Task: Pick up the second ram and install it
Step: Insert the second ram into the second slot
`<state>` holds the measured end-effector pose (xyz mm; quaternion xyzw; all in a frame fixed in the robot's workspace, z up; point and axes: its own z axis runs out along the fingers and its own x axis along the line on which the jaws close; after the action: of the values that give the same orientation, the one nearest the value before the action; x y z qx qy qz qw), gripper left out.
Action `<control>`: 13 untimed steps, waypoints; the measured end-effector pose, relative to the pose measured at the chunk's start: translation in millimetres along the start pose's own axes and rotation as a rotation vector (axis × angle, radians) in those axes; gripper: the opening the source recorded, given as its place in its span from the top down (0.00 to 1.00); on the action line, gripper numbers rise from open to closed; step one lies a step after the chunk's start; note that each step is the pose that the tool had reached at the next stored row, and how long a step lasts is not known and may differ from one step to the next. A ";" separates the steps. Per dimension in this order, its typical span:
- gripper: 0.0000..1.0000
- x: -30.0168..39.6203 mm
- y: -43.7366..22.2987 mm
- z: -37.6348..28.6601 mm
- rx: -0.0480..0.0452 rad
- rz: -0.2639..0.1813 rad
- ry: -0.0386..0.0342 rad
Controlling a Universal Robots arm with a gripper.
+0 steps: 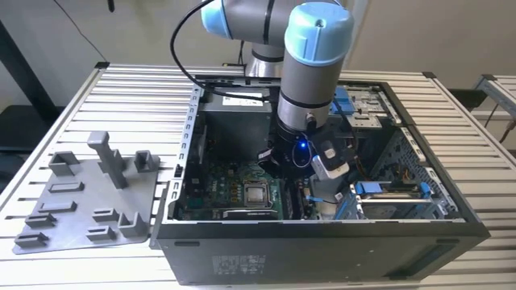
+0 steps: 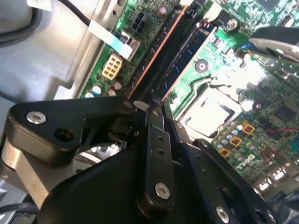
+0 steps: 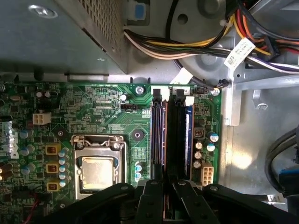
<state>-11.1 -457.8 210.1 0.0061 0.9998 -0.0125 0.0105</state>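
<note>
Edgewise, second ram (image 3: 164, 140) dark, thin, between pincer (image 3: 166, 198) fingers.

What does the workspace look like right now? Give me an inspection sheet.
Surface: slatted metal table, carrying an open computer case.
Job's things: second ram stands on edge in a slot of the green circuit board, in line with the end effector; seating cannot be judged.
Clutter: grey fixture plate beside the case, at the exterior view's left.
Grippers: end effector is down inside the case, at the end of the slots.
Cables: coloured wire bundle beyond the slots; black cable looping by the arm.
Surroundings: nothing seen of note.
</note>
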 end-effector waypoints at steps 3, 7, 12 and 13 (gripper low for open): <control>0.86 0.0 0.0 0.0 0.0000 0.000 0.0000; 0.84 0.0 0.3 0.6 -0.0013 0.000 -0.0003; 0.78 -0.7 -0.4 -16.4 -0.0003 0.002 0.0035; 0.78 -0.9 -0.5 -20.9 -0.0003 0.002 0.0034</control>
<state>-10.7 -457.8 231.0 0.0073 0.9999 -0.0123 0.0088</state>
